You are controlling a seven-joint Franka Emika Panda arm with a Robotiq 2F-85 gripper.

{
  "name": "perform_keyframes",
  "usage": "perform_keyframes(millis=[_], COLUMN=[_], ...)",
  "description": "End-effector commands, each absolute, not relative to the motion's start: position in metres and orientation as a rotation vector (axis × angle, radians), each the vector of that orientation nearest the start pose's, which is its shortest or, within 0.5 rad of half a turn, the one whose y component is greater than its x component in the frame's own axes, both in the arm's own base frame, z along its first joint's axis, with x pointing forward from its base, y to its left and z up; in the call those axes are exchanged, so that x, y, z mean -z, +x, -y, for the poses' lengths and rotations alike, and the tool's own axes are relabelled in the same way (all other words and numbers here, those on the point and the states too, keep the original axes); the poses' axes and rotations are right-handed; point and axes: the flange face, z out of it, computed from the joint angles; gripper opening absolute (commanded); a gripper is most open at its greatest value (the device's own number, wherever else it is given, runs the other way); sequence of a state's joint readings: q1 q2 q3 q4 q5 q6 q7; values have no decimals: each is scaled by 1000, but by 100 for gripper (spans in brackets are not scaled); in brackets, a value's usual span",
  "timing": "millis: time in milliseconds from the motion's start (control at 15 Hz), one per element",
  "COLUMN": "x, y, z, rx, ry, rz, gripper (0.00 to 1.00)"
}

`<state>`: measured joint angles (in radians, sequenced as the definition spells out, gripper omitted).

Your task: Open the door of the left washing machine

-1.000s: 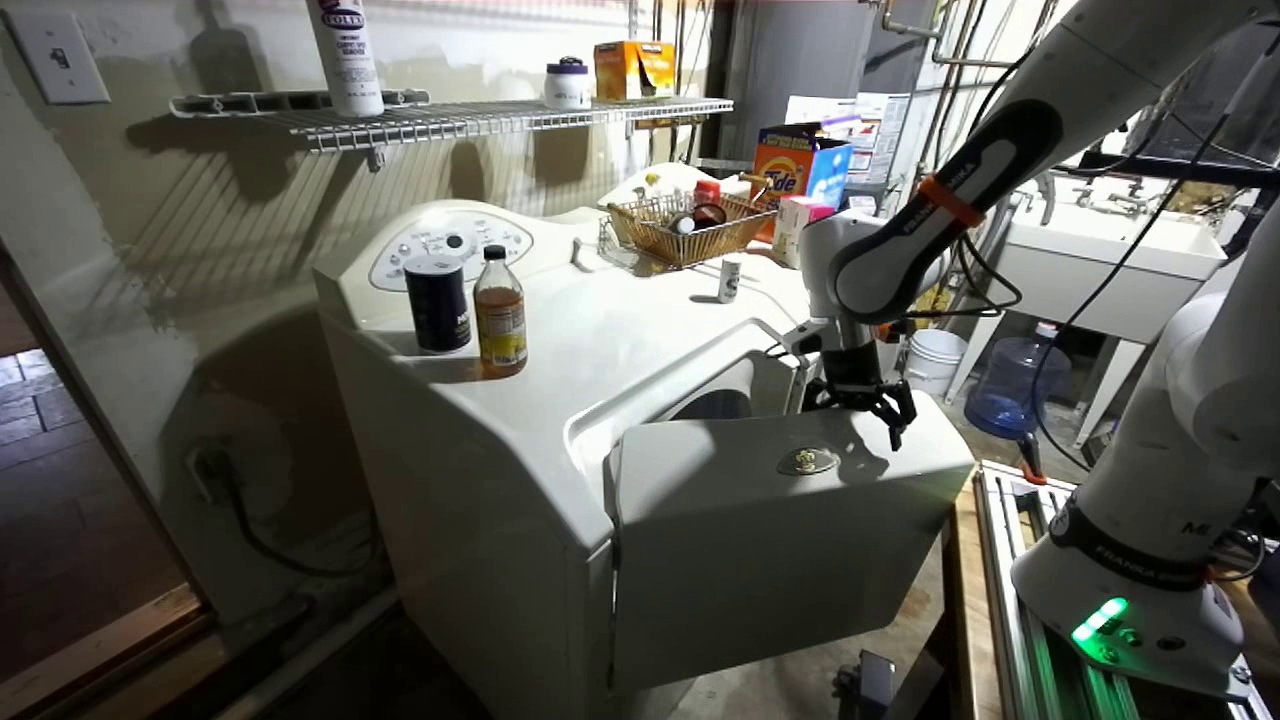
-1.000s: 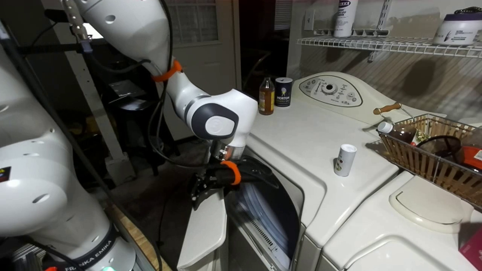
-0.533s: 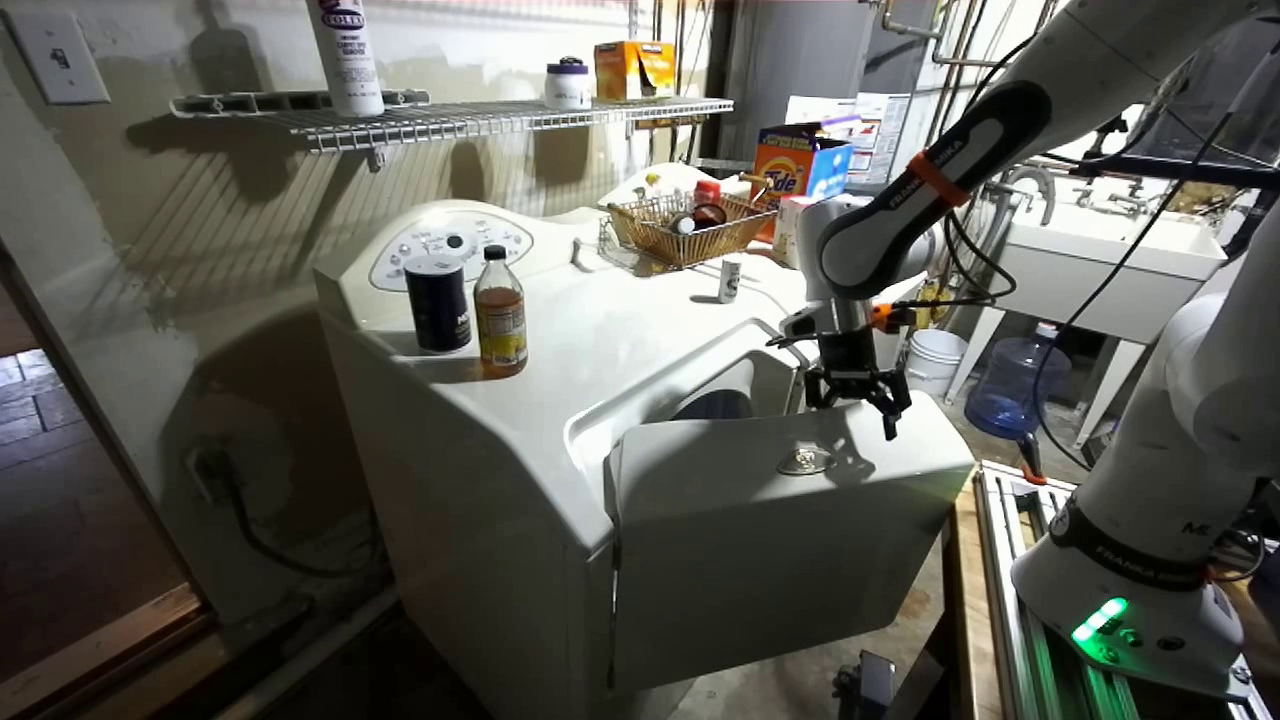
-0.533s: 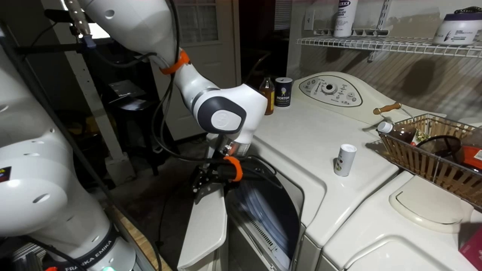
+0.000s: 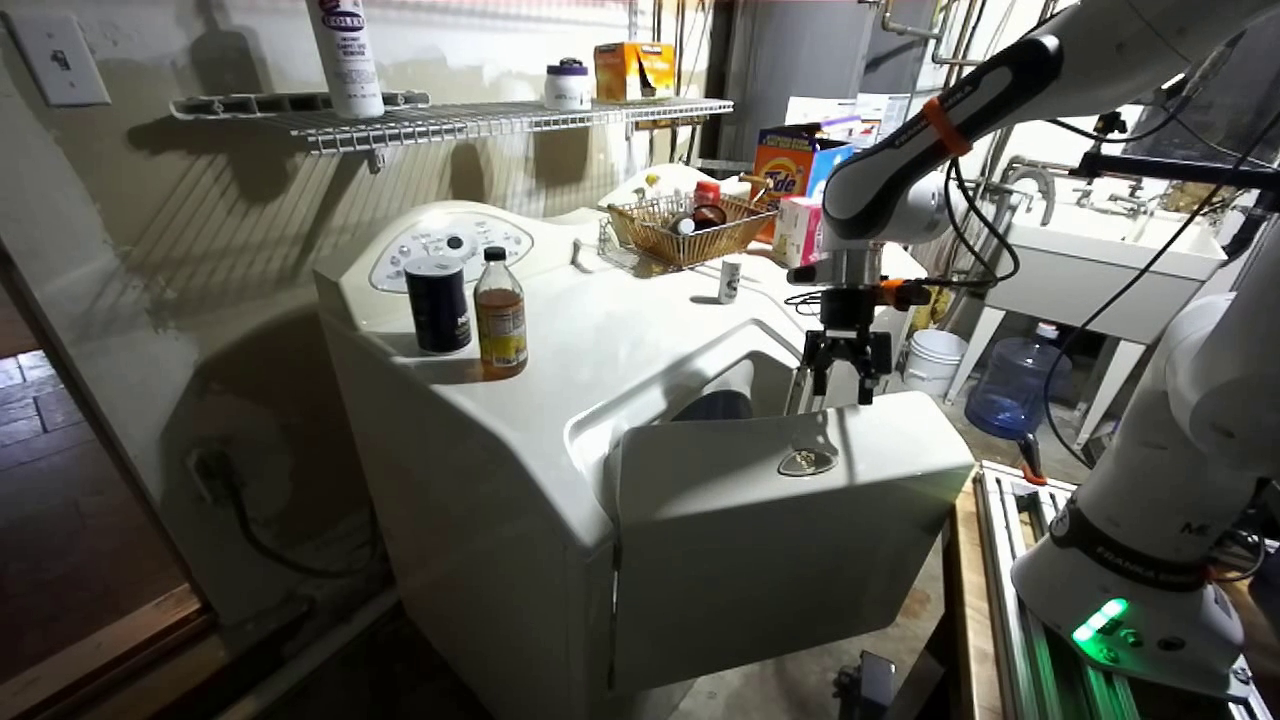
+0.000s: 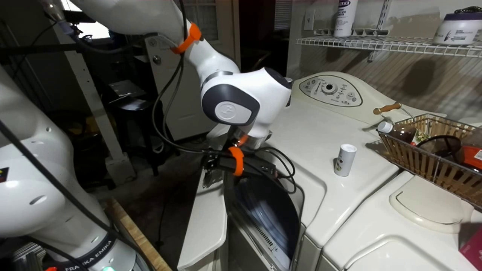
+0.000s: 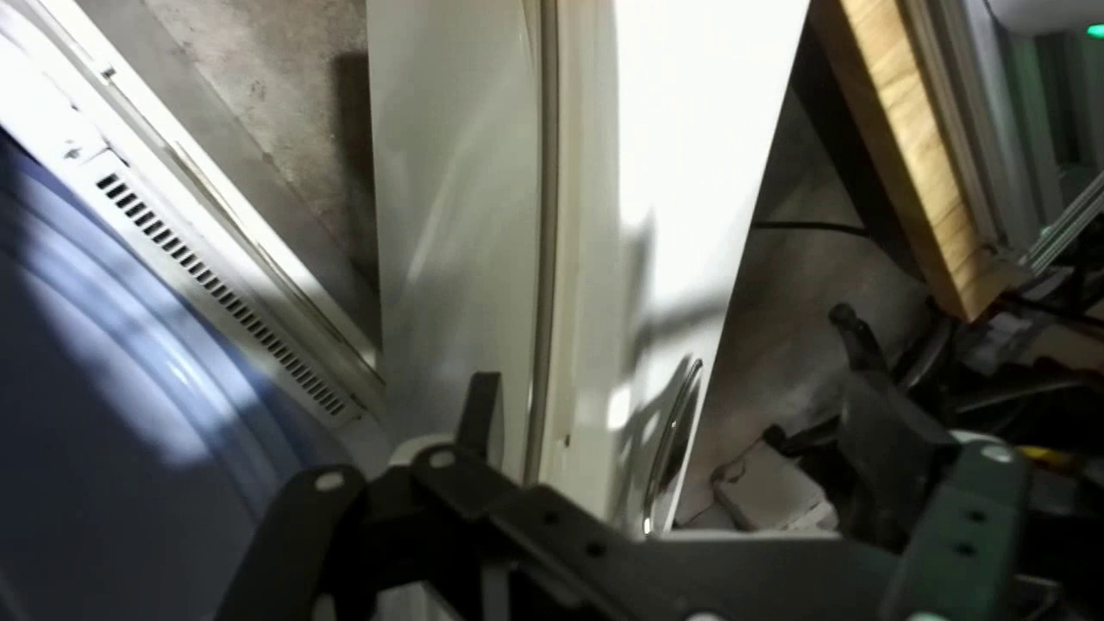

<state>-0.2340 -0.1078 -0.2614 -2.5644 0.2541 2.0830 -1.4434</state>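
Note:
The left washing machine is a large white boxy appliance; it also shows in an exterior view. Its door, a broad white panel, stands swung open, with the dark drum opening showing behind it. The door's top edge is seen from above, and the wrist view looks down along the door. My gripper points down just above the door's top edge near the far end, fingers apart, nothing between them. It also shows in an exterior view. Whether a fingertip touches the door I cannot tell.
A dark salt can and a bottle stand on the machine's top. A small white shaker and a wicker basket are farther along. The narrower white machine stands alongside. A wooden table edge lies beyond the door.
My gripper has risen from the door's top edge and turned, the wrist moving up and toward the machine. The door has not visibly moved.

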Motion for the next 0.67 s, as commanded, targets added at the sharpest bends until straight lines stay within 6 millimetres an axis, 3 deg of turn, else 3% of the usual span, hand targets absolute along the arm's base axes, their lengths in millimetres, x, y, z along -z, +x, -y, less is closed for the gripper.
perform_keyframes(millis=[0, 200, 467, 533, 600], x=[-300, -313, -320, -318, -320], y=[365, 376, 387, 383, 385], z=[198, 217, 228, 225, 226], rx=[60, 86, 176, 122, 138], ry=[-2623, -2737, -2868, -2833, -2855], rz=[822, 645, 400, 526, 487], gripper=[100, 100, 100, 100, 100])
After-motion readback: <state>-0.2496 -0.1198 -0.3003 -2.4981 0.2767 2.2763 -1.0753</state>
